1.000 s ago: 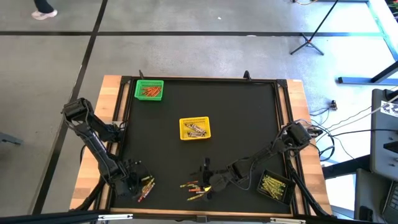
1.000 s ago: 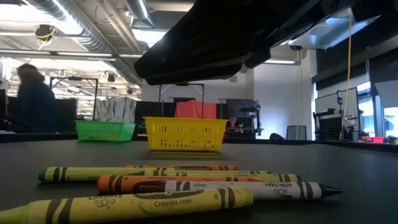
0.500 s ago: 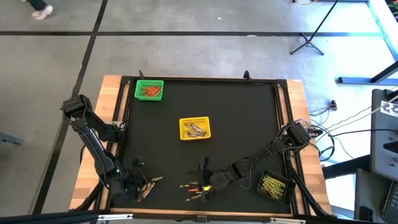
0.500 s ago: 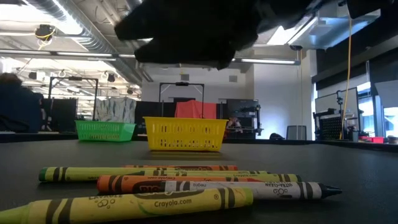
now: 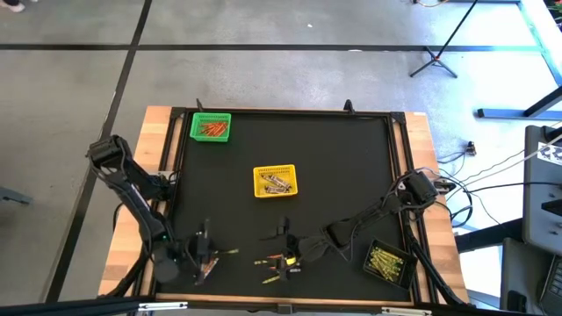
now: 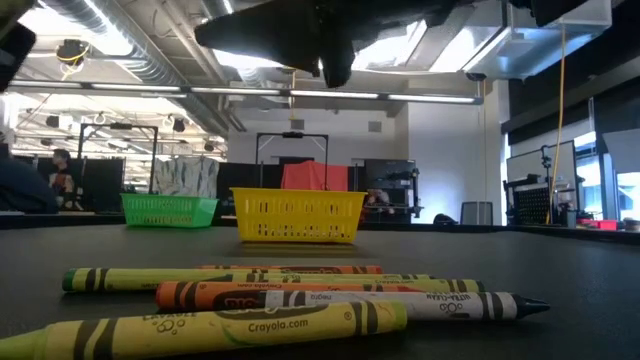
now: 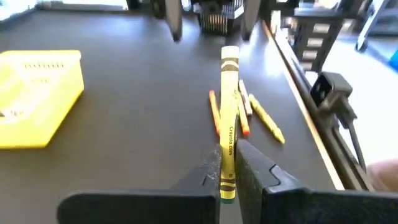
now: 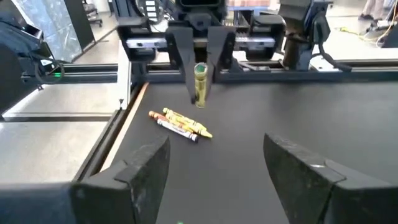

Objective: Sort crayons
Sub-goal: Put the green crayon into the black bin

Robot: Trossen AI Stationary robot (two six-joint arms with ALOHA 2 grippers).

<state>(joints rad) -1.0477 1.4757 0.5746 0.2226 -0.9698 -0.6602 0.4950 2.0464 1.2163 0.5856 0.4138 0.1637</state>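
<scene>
High view: the left gripper (image 5: 204, 254) sits near the front edge of the black table (image 5: 342, 167), on its left half, and its jaws are pinched shut on a yellow crayon (image 7: 227, 124). In the left wrist view that crayon runs straight out from between the two fingers (image 7: 258, 171), its far end pointing away over the mat, lifted clear of the surface. Just beyond the jaws, a little to one side of the held stick, a few loose crayons (image 7: 242, 115) lie on the table — orange and yellow ones, close together and roughly parallel.

The right gripper (image 5: 285, 246) hovers near the front edge too, toward the middle, with its jaws spread wide and nothing between them. In the right wrist view the two fingers (image 8: 305, 171) stand well apart, and the bare mat shows between them. Straight ahead of those open jaws, farther off, are the left gripper with its yellow crayon end-on and a small cluster of crayons (image 8: 180, 124) on the table beside it. Below the right gripper's jaws in the high view lies a scatter of crayons (image 5: 274, 265) in mixed colours.

Behind both grippers stand a yellow basket (image 5: 275, 181) near the table's centre and a green basket (image 5: 211, 127) at the far left corner, each holding sticks. A black basket (image 5: 386, 262) with yellowish-green crayons sits at the front right corner, beside the right arm.
</scene>
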